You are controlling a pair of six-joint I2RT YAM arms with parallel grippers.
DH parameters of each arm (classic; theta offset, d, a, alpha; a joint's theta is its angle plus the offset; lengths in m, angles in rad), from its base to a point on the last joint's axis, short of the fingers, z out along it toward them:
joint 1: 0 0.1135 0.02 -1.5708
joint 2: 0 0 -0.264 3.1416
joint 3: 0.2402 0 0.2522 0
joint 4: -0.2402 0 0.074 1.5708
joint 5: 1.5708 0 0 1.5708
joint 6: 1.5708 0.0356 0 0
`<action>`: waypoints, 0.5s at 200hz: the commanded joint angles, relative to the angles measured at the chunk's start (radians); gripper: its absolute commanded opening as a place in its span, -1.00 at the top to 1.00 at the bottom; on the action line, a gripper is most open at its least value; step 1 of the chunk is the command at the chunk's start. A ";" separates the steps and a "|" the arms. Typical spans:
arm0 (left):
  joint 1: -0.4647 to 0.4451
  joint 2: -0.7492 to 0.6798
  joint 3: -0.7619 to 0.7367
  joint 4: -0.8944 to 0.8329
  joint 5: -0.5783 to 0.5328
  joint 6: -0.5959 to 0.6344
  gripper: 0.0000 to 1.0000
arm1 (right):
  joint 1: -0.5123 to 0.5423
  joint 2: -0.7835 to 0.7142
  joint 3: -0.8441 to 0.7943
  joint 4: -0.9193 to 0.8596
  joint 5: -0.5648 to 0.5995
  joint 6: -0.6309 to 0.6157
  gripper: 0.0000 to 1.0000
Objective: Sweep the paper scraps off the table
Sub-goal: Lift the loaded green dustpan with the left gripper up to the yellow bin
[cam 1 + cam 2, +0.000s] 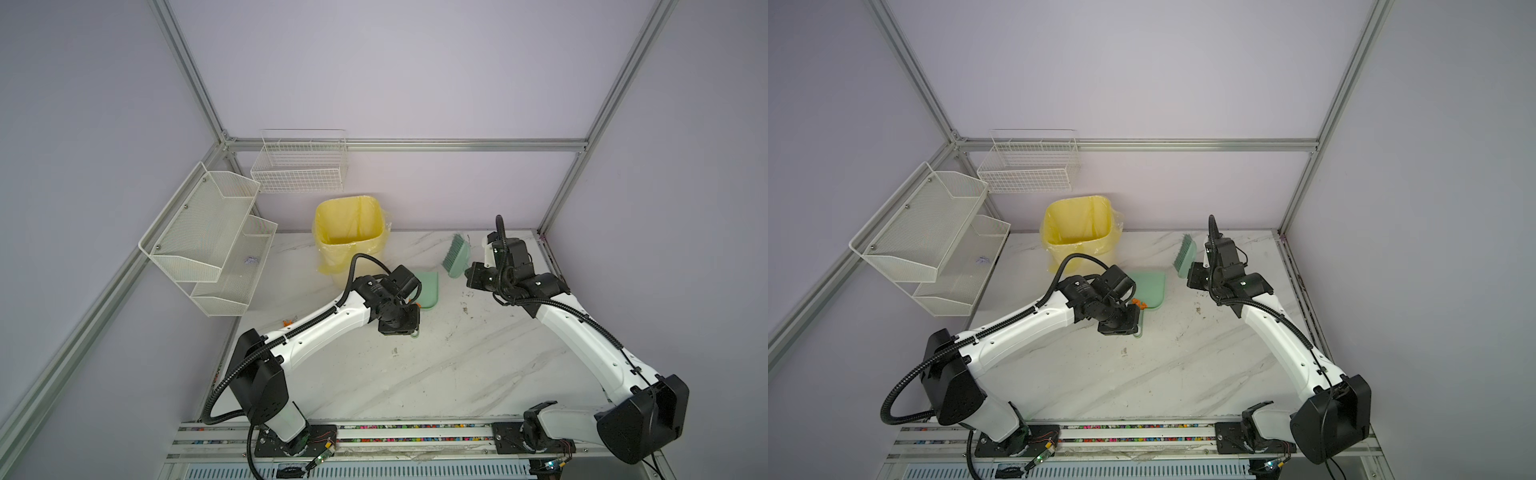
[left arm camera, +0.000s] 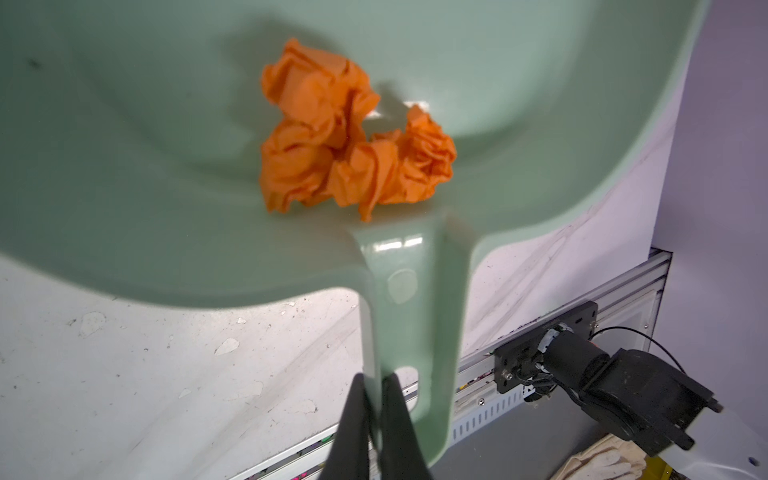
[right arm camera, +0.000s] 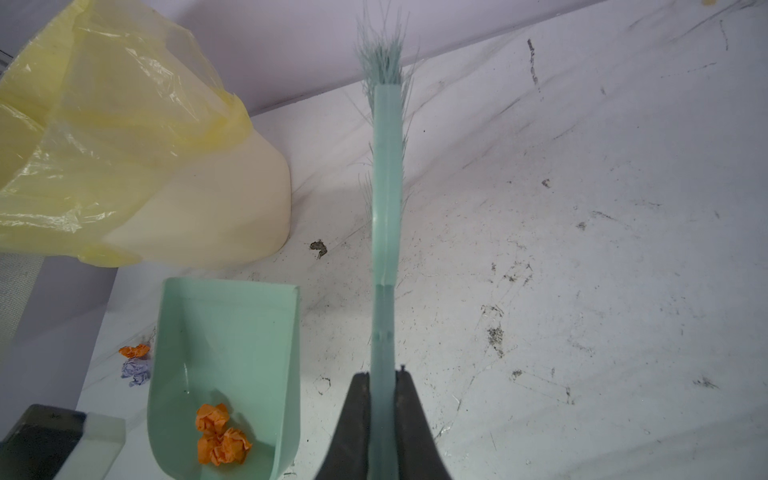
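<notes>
Three orange paper scraps [image 2: 353,141] lie wadded together in the green dustpan [image 2: 124,166], close to its handle. My left gripper [image 2: 374,382] is shut on the end of that handle. Beside the pan, on the table [image 1: 457,365], lie another orange scrap [image 3: 135,351] and a lilac one [image 3: 136,371]. My right gripper [image 3: 384,376] is shut on the handle of a green brush [image 3: 386,208]. The brush [image 1: 456,255] points toward the back wall, to the right of the dustpan [image 1: 428,291]. One orange scrap [image 1: 287,322] shows by the left arm.
A bin lined with a yellow bag [image 1: 349,232] stands at the back, just behind the dustpan. White mesh shelves [image 1: 208,237] hang on the left wall, with a lilac bit [image 1: 251,260] on one. A wire basket [image 1: 299,166] hangs on the back wall.
</notes>
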 commanded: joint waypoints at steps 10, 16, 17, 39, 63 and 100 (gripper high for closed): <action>0.007 -0.017 0.137 0.004 0.014 0.010 1.00 | -0.008 -0.021 -0.010 0.054 0.010 0.021 1.00; 0.006 -0.016 0.153 0.001 0.015 0.015 1.00 | -0.008 -0.023 -0.012 0.056 0.009 0.021 1.00; 0.007 -0.017 0.155 0.000 0.015 0.016 1.00 | -0.008 -0.023 -0.013 0.056 0.009 0.022 1.00; 0.009 -0.008 0.216 -0.013 0.011 0.028 1.00 | -0.008 -0.029 -0.017 0.053 0.012 0.022 1.00; 0.022 0.003 0.283 -0.023 0.024 0.036 1.00 | -0.009 -0.035 -0.028 0.053 0.017 0.022 1.00; 0.074 0.015 0.388 -0.024 0.081 0.047 1.00 | -0.009 -0.043 -0.037 0.058 0.010 0.025 1.00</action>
